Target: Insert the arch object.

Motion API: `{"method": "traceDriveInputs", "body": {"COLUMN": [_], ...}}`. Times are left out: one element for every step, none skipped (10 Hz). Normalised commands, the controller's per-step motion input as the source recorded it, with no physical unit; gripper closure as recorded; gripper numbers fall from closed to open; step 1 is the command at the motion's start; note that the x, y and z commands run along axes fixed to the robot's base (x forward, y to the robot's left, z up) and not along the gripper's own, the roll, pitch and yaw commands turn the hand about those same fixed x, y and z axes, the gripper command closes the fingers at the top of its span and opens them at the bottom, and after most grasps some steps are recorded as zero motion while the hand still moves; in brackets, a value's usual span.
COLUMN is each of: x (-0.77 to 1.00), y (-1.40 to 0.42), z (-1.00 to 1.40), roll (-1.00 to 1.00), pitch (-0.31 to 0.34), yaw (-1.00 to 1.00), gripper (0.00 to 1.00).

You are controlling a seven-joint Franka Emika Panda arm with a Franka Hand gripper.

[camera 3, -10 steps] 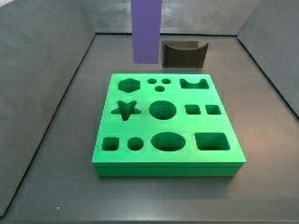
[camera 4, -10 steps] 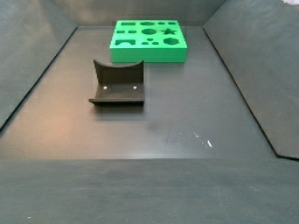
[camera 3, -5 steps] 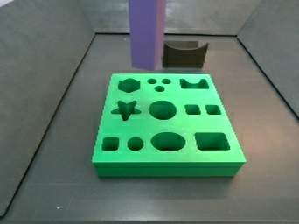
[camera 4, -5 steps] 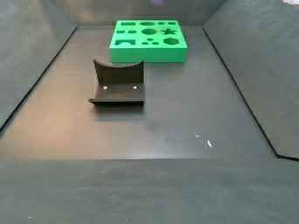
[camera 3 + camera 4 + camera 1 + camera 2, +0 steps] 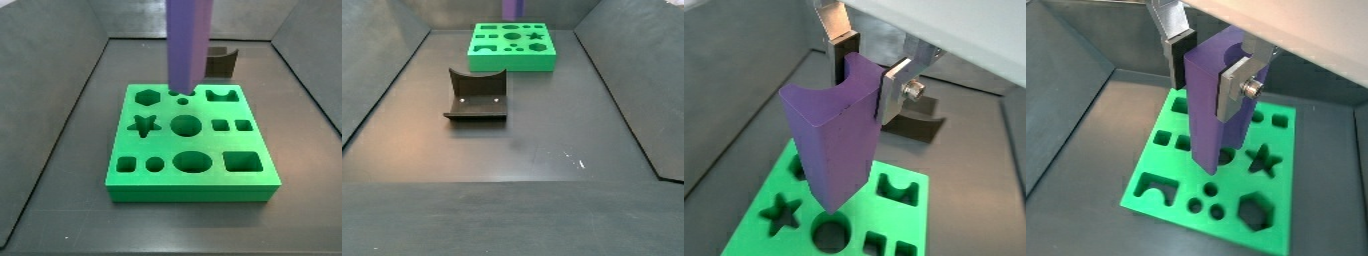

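Note:
My gripper (image 5: 871,75) is shut on the upper end of the arch object (image 5: 834,135), a tall matte purple bar, and holds it upright in the air. It also shows in a wrist view, the gripper (image 5: 1209,70) clamping the bar (image 5: 1209,110). In a side view the bar (image 5: 189,45) hangs over the far rows of the green board (image 5: 201,180), its lower end just above the small holes near the arch-shaped hole (image 5: 222,95). The gripper itself is above that frame. The board (image 5: 512,62) lies far off in a side view, with the bar's tip (image 5: 512,8) above it.
The green board has several shaped holes: star, hexagon, circles, squares. The dark fixture (image 5: 218,62) stands behind the board and shows nearer the middle of the floor in a side view (image 5: 476,96). Grey walls enclose the dark floor.
The gripper has carried the purple bar to the right and lower, from behind the board's far left edge to above its far row of holes.

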Motion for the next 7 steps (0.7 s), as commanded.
{"method": "traceDriveInputs", "body": {"x": [0.7,0.75,0.87,0.83,0.64,0.46,0.31], "y": [0.25,0.27,0.3,0.31,0.31,0.17,0.06], "z": [0.0,0.0,0.01,0.02,0.0,-0.05,-0.15], "roll": [0.09,0.07,0.06,0.05,0.04,0.1,0.15], "pitch": [-0.013,-0.006,0.0,0.0,-0.013,-0.026,-0.021], "yaw": [-0.5,-0.46,-0.34,-0.37,-0.55,-0.73,-0.85], "gripper": [1.0,1.0,1.0,1.0,1.0,1.0,1.0]}}
